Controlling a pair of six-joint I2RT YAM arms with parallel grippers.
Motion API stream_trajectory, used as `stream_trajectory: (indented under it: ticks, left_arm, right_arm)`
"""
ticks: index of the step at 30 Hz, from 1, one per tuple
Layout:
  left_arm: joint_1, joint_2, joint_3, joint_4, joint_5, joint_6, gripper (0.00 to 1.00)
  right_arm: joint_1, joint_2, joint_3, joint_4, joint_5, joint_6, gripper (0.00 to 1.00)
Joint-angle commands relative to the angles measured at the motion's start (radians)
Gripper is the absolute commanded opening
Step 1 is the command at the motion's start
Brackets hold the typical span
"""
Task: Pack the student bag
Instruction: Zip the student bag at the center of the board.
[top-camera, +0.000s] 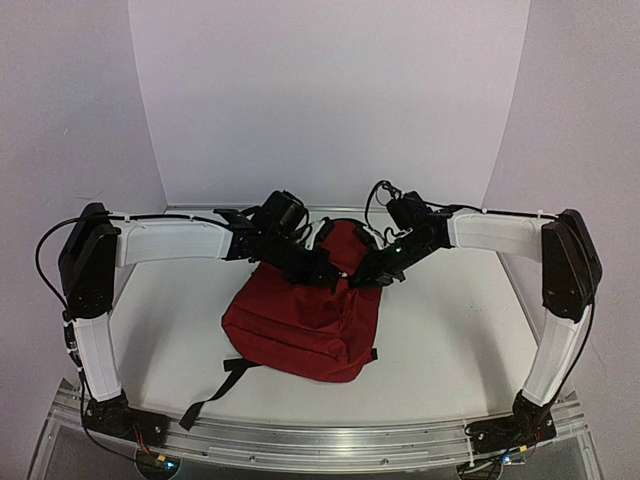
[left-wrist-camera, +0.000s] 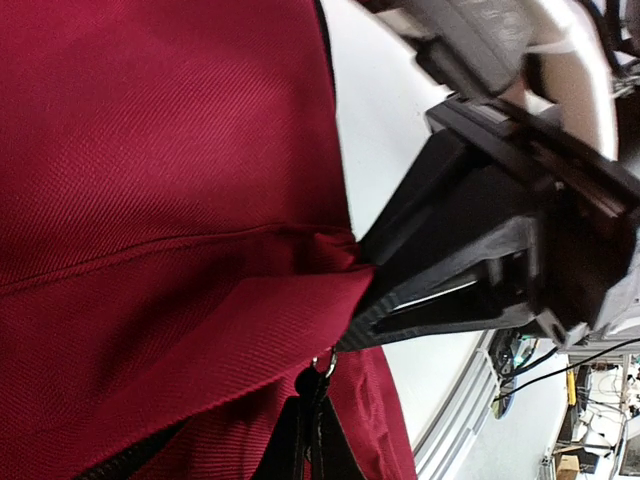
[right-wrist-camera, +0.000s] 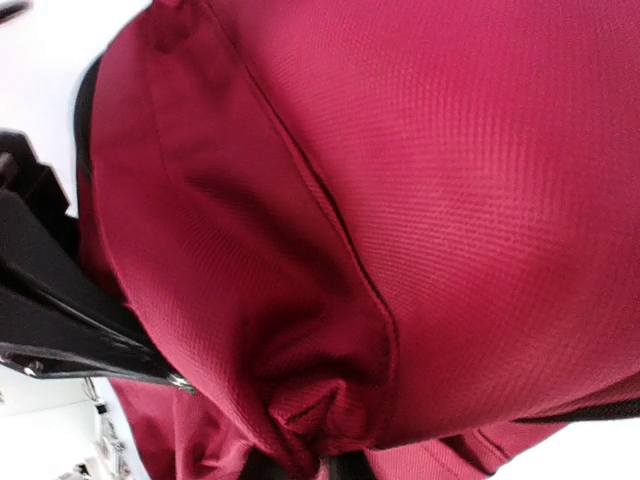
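Note:
The student bag (top-camera: 300, 325), a dark red fabric backpack, lies flat in the middle of the table with its top end towards the back. Both grippers meet at its upper part. My left gripper (top-camera: 322, 268) is shut on the black zip pull below a small metal ring (left-wrist-camera: 324, 362); its fingers show at the bottom of the left wrist view (left-wrist-camera: 312, 450). My right gripper (top-camera: 368, 272) is shut on a bunched fold of the bag's red fabric (right-wrist-camera: 310, 410). The bag's opening and lining are hidden.
A black strap (top-camera: 215, 388) trails from the bag's lower left towards the aluminium rail (top-camera: 320, 440) at the near edge. White walls stand behind and at both sides. The right gripper's black body (left-wrist-camera: 470, 270) sits very close to the left fingers.

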Motion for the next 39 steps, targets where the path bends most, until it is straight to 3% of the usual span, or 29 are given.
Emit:
stream_trajectory:
  ticks: [1,17,39]
  left_arm:
    - [0.007,-0.023,0.057,-0.078,-0.058,0.021,0.00]
    - [0.095,-0.180,-0.017,-0.234,-0.222,0.044,0.00]
    - [0.266,-0.233,-0.134,-0.257,-0.243,0.034,0.00]
  right_arm:
    - [0.000,-0.006,0.042,-0.018,0.023,-0.026,0.00]
    - [-0.103,-0.071,-0.029,-0.064,0.015,-0.090,0.00]
    - [-0.170,-0.079,-0.038,-0.108,0.031,-0.145,0.00]
